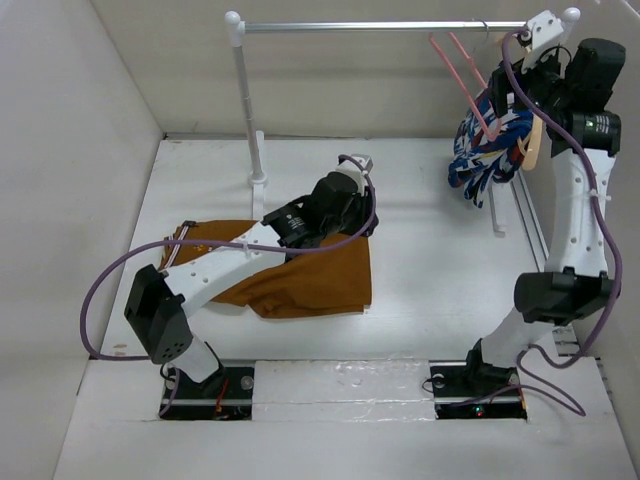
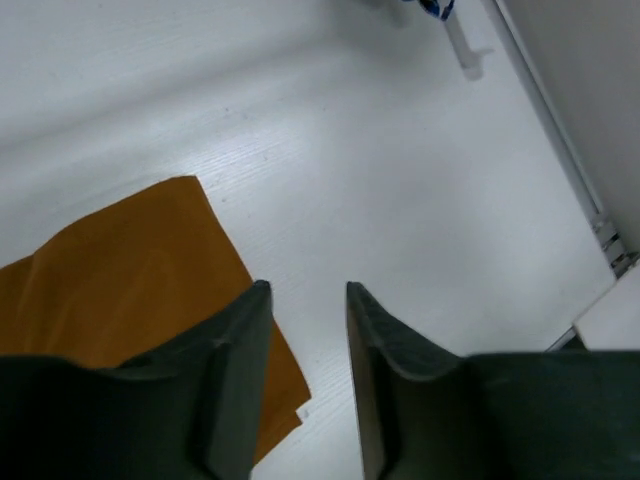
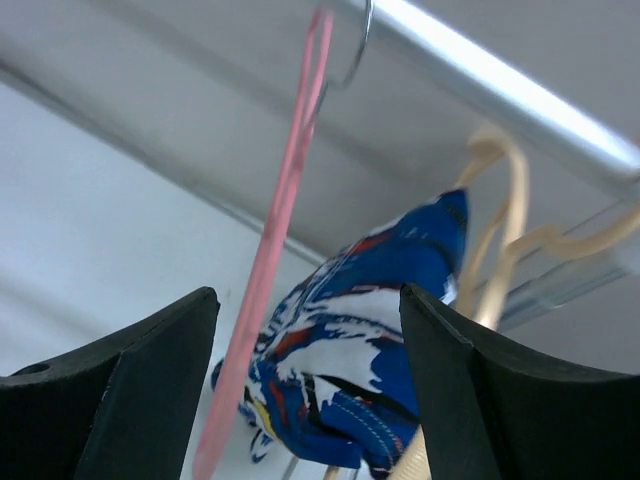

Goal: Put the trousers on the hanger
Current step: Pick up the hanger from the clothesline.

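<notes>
The rust-brown trousers (image 1: 300, 280) lie crumpled flat on the table, partly under my left arm. In the left wrist view their corner (image 2: 110, 280) lies left of the fingers. My left gripper (image 1: 362, 225) (image 2: 308, 290) is open and empty, well above the trousers' right edge, with bare table between its jaws. The thin pink hanger (image 1: 465, 75) (image 3: 280, 210) hangs by its hook from the rail. My right gripper (image 1: 505, 85) (image 3: 310, 295) is open and empty, raised close beside the hanger, whose pink wire shows between its jaws.
A metal rail (image 1: 380, 27) (image 3: 500, 90) runs along the back on a white post (image 1: 245, 110). A blue, white and red patterned garment (image 1: 487, 150) (image 3: 370, 350) hangs on a pale wooden hanger (image 1: 535, 150) (image 3: 510, 230) just right of the pink one. White walls enclose the table.
</notes>
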### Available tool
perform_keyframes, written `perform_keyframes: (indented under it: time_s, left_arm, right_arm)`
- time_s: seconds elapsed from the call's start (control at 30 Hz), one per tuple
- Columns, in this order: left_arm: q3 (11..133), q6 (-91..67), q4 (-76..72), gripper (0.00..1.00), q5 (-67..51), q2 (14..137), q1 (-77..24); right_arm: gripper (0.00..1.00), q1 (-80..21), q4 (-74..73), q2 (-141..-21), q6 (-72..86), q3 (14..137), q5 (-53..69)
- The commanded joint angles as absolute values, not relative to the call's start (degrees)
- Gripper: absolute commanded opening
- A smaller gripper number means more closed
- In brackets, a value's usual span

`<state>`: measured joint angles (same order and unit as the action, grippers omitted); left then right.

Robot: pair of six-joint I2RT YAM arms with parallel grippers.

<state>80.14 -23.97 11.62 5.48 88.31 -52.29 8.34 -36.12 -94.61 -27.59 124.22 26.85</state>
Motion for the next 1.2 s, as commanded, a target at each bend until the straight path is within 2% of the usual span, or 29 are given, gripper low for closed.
perform_keyframes:
  time_s: [0.0,0.03,0.17,0.23,0.27,0.3,0.37,0.4,0.43,0.47,0.5,0.53,0.63,0.93,1.17]
  left_arm:
    - [76.83,-25.66,10.02,0.36,2.29,87.80,-51.50]
    - [76.56,-25.93,9.67,0.40,1.85,87.80,-51.50]
    - [76.11,-26.45,10.11,0.41,1.23,88.68,-51.50]
    - [75.76,-26.72,10.02,0.40,1.06,89.03,-51.50]
    - [75.76,-26.81,10.02,0.40,1.05,88.86,-51.50]
    - [75.76,-26.81,9.93,0.40,1.05,89.03,-51.50]
    - [75.94,-26.81,9.93,0.39,1.14,89.03,-51.50]
    - [76.46,-26.72,10.37,0.39,1.32,89.21,-51.50]
    - [76.81,-26.81,10.55,0.41,1.49,89.30,-51.50]
    - [77.43,-26.72,10.98,0.48,1.41,89.47,-51.50]
    - [79.17,-26.89,12.12,0.54,1.23,89.99,-51.50]
    - [80.32,-26.89,12.91,0.64,1.14,90.44,-51.50]
    - [85.24,-26.98,15.29,0.71,1.23,90.97,-51.50]
    - [100.01,-26.36,18.19,0.73,-2.98,91.32,-50.98]
    - [106.26,-30.93,14.16,0.69,-10.10,91.76,-50.45]
  right_arm:
    - [0.78,10.45,-39.20,-95.45,-28.21,125.60,32.87]
    - [0.78,10.46,-39.03,-96.06,-28.13,124.73,33.05]
    - [0.73,11.16,-37.80,-96.33,-27.25,121.21,35.68]
    - [0.69,11.16,-35.95,-95.89,-26.81,119.10,37.00]
    - [0.63,11.16,-35.34,-95.28,-26.46,116.66,36.57]
    - [0.46,10.64,-34.03,-94.93,-26.46,115.50,35.78]
    - [0.27,10.63,-32.35,-94.22,-25.76,112.87,35.68]
    - [0.11,10.11,-30.52,-93.44,-25.49,112.07,35.60]
    - [0.07,9.50,-29.37,-93.08,-25.23,111.45,35.33]
    - [0.02,9.49,-28.40,-92.47,-24.35,110.92,34.90]
    - [0.00,8.71,-26.74,-91.59,-23.91,110.13,33.85]
    - [0.00,7.92,-25.94,-90.89,-23.38,109.95,33.14]
    - [0.00,5.38,-24.08,-88.60,-22.50,110.21,28.32]
    - [0.00,2.11,-22.85,-82.54,-22.59,106.53,18.73]
    - [0.00,0.27,-23.47,-74.90,-23.20,91.61,18.54]
